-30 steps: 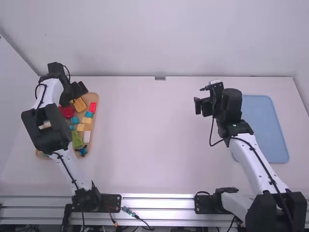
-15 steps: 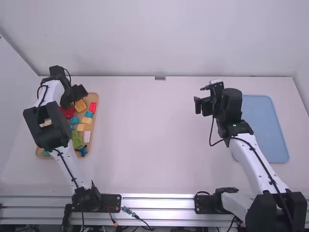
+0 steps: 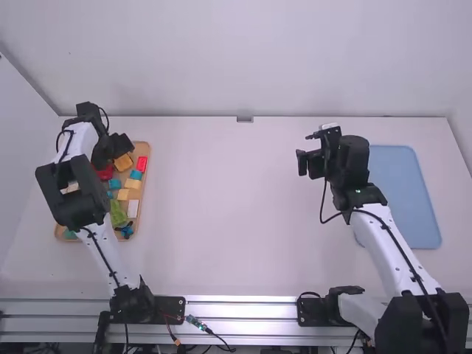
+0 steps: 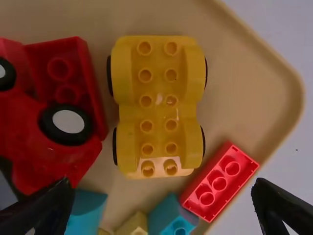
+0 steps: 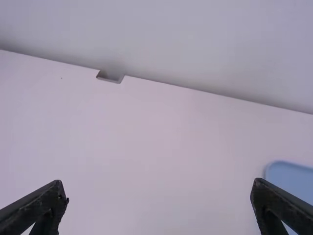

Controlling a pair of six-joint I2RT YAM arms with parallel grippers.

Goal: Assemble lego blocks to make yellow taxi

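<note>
With the yellow car base (image 4: 159, 112) lying inside the tray (image 4: 289, 95), apart from its rounded corner, left gripper (image 3: 115, 148) hangs above, wide open, holding nothing. Right gripper (image 3: 309, 163) also wide and unloaded, between tray and blue mat (image 3: 405, 199), open surface (image 3: 221, 214) between grippers. Versus earlier: left gripper slightly nearer its base, right unchanged.

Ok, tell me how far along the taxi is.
Done: no assembly that I can see; the yellow wheeled base lies in the tan tray, its studs bare.
In hand: nothing; the left pincer is open near the base, the right pincer open too.
Remaining: probably lift out the base, then add pieces, perhaps the small yellow block.
</note>
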